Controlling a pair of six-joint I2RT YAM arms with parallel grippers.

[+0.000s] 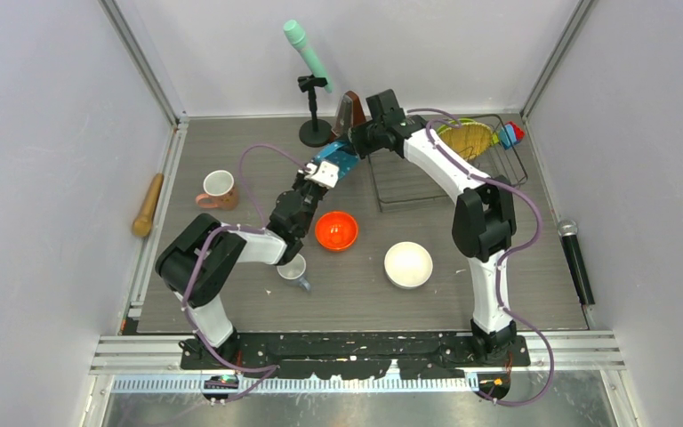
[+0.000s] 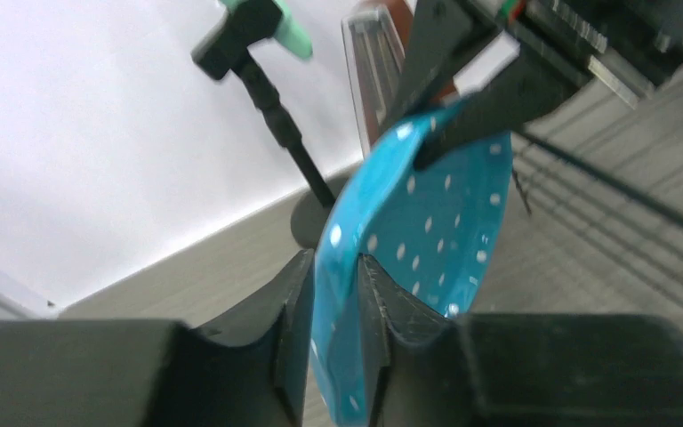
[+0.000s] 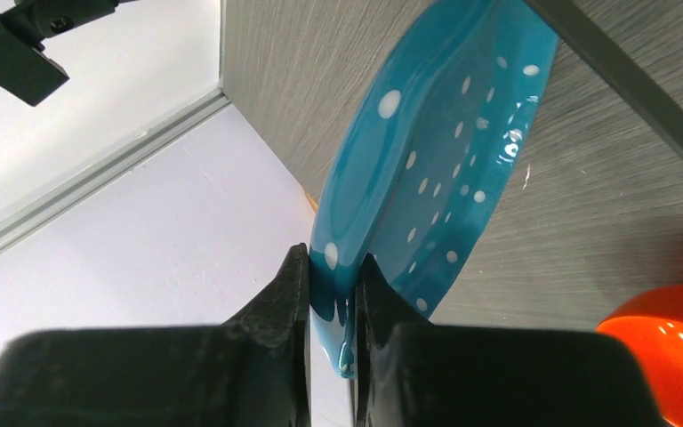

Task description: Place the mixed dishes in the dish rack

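Note:
The blue white-dotted plate (image 1: 340,161) is held on edge above the table, just left of the dish rack (image 1: 409,182). My left gripper (image 1: 324,174) is shut on its near rim (image 2: 336,294), and the plate (image 2: 427,213) rises ahead of it. My right gripper (image 1: 359,145) is shut on the far rim (image 3: 333,294) of the plate (image 3: 436,169). A yellow-rimmed plate (image 1: 468,139) stands in the rack with a lime-green plate edge behind it. The orange bowl (image 1: 336,229), white bowl (image 1: 408,264), pink mug (image 1: 218,189) and small white cup (image 1: 293,269) are on the table.
A brown metronome (image 1: 349,111) and a stand with a green microphone (image 1: 307,53) are behind the plate. A wooden rolling pin (image 1: 148,205) lies at the left edge. A black microphone (image 1: 576,258) lies at the right. A blue and red item (image 1: 511,133) sits at the rack's far corner.

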